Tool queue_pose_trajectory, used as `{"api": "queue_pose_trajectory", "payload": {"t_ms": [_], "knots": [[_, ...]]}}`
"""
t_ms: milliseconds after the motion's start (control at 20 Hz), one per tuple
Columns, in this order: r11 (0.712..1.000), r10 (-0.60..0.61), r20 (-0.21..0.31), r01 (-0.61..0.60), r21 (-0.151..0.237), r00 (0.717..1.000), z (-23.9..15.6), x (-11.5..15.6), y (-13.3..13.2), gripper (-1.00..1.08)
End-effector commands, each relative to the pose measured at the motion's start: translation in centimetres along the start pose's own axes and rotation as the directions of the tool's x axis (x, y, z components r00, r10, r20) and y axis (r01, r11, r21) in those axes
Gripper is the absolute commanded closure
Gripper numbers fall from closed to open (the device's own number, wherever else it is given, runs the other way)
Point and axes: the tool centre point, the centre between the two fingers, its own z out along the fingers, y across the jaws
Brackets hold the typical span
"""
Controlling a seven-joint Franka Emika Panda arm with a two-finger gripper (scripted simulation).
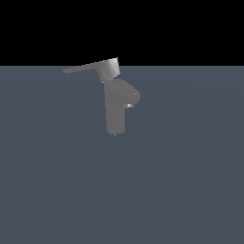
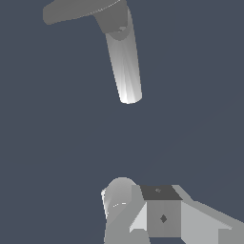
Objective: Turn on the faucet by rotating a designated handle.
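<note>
The faucet is a matte grey upright column with a short stubby spout on the exterior view's right. On top sits the handle, a long thin flat blade on a chunky hub, pointing to the exterior view's left. In the wrist view the faucet shows as a tapering column, with the handle at its far end. Pale blocky parts of my gripper show at the picture's edge, well apart from the faucet and touching nothing. I cannot make out the fingers' spacing. The gripper does not appear in the exterior view.
A flat slate-blue floor lies all around the faucet, ending at a black background in the exterior view. No other objects show in either view.
</note>
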Motion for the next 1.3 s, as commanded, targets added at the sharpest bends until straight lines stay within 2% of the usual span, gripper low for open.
{"api": "queue_pose_trajectory", "payload": {"t_ms": [0, 400, 750, 1000, 1250], "knots": [[1.000, 0.000, 0.000, 0.000, 0.000, 1.000, 0.0, 0.0, 0.0, 1.08], [0.999, 0.036, 0.003, -0.036, -0.009, 0.999, -0.1, 0.8, -0.2, 1.08], [0.992, 0.125, 0.008, -0.125, -0.031, 0.992, -0.1, 2.8, -0.7, 1.08], [0.975, 0.218, 0.009, -0.217, -0.053, 0.976, 0.1, 5.0, -1.4, 1.08], [0.946, 0.317, 0.005, -0.316, -0.075, 0.948, 0.4, 7.6, -2.3, 1.08]]}}
